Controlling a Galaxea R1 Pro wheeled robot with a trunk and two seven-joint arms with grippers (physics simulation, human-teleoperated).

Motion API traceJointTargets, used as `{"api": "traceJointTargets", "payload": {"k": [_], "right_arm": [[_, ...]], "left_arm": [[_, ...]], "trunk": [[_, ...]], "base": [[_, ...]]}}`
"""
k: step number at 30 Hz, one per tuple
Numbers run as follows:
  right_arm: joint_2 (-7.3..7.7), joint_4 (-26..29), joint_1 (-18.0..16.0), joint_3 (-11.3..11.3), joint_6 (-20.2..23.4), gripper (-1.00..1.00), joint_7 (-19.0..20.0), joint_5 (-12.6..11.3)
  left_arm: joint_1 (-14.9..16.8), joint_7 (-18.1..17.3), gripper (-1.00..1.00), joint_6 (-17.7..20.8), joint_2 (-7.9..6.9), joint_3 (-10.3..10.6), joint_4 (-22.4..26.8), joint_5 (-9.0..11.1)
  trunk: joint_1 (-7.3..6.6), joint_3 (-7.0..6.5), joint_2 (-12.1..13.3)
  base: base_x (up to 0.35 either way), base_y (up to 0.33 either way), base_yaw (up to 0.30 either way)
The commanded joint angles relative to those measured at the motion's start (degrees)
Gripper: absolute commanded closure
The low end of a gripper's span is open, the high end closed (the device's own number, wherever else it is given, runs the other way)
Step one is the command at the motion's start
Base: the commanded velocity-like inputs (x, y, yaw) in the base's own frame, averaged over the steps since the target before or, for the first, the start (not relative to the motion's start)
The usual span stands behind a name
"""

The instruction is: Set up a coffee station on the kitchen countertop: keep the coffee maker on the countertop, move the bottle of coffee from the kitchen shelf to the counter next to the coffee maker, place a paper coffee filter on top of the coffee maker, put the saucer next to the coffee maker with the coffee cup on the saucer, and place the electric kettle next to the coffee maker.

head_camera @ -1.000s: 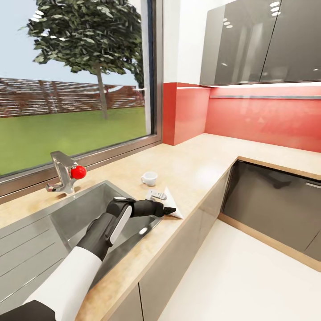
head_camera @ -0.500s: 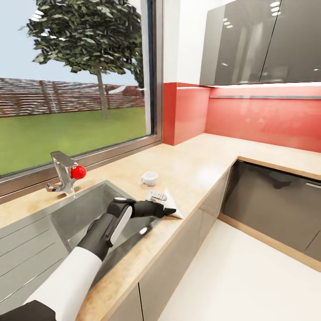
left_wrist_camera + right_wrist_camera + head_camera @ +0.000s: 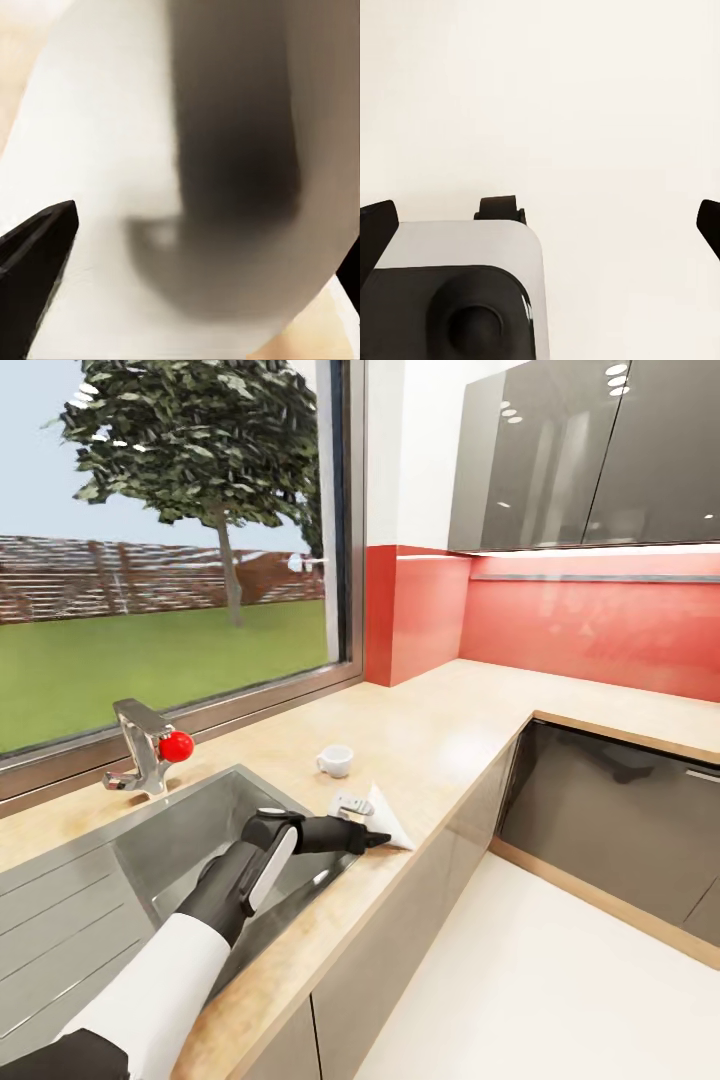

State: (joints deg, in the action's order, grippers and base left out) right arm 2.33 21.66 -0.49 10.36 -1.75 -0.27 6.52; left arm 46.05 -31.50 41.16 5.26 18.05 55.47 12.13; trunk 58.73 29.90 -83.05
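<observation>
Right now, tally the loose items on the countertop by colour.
White: 2, the coffee cup and the paper coffee filter at the left pincer.
Grey: 1, a small object beside the filter.
Total: 3.

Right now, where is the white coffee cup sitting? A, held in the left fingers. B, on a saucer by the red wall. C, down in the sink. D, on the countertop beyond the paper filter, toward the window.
D: the coffee cup stands on bare countertop beyond the paper filter, toward the window, apart from the left gripper.
</observation>
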Motion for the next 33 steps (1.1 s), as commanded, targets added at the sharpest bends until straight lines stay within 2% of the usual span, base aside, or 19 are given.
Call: {"api": "traceJointTargets", "payload": {"k": [1,33], "right_arm": [[-0.04,-0.04,-0.04,0.36,-0.18,-1.00,0.01,0.60],[-0.04,-0.04,-0.04,0.36,-0.18,-1.00,0.01,0.62]], "left_arm": [[0.01,0.04,1.00,0.26,-0.03,0.03,-0.04,-0.52],[-0.02,-0.94,1.00,0.59,-0.33,-0.21,0.86,-0.44]], "trunk": [[0.00,0.07,-0.03],[0.00,0.07,-0.03]], "base": [[0.000,0.000,0.000],[0.000,0.000,0.000]]}}
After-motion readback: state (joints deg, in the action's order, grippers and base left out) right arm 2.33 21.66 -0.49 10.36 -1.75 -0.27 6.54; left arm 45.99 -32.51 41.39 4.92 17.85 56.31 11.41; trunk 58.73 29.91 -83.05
